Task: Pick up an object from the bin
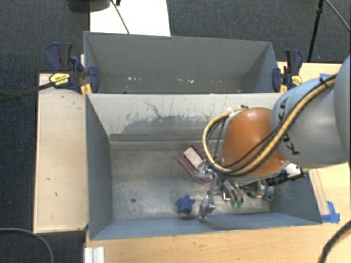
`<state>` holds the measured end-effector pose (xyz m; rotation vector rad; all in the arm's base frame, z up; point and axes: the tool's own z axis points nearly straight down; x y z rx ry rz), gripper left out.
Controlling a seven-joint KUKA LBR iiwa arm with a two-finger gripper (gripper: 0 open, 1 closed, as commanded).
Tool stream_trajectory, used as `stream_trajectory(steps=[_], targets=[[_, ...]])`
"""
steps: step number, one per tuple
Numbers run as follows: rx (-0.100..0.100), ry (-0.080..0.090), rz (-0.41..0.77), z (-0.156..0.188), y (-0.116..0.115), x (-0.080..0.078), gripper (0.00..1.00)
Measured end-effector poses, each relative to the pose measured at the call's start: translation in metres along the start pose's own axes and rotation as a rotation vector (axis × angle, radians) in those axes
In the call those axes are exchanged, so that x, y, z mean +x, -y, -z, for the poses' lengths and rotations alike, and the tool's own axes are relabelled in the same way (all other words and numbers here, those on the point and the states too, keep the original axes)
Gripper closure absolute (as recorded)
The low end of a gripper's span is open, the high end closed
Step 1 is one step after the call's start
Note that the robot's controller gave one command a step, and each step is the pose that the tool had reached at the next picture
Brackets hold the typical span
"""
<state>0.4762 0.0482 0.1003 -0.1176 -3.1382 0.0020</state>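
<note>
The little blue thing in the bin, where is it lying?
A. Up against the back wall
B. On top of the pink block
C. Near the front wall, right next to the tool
C: the little blue thing lies on the bin floor close to the front wall, just beside the tool, while the pink block sits farther back, apart from it.

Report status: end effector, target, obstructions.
End effector low near the bin's front wall. Small blue piece lying just beside it. Pink-purple block farther back, apart.
</note>
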Motion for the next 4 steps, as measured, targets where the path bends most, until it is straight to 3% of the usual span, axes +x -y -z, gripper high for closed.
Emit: stream_trajectory(steps=[1, 2, 3, 4], targets=[[-0.002, 0.004, 0.073, -0.029, -0.015, -0.012, 0.0], [-0.002, 0.012, 0.143, -0.027, -0.05, -0.002, 0.0], [-0.004, 0.012, 0.132, -0.026, -0.05, -0.002, 1.0], [0.001, 0.011, 0.251, 0.123, 0.025, -0.028, 1.0]])
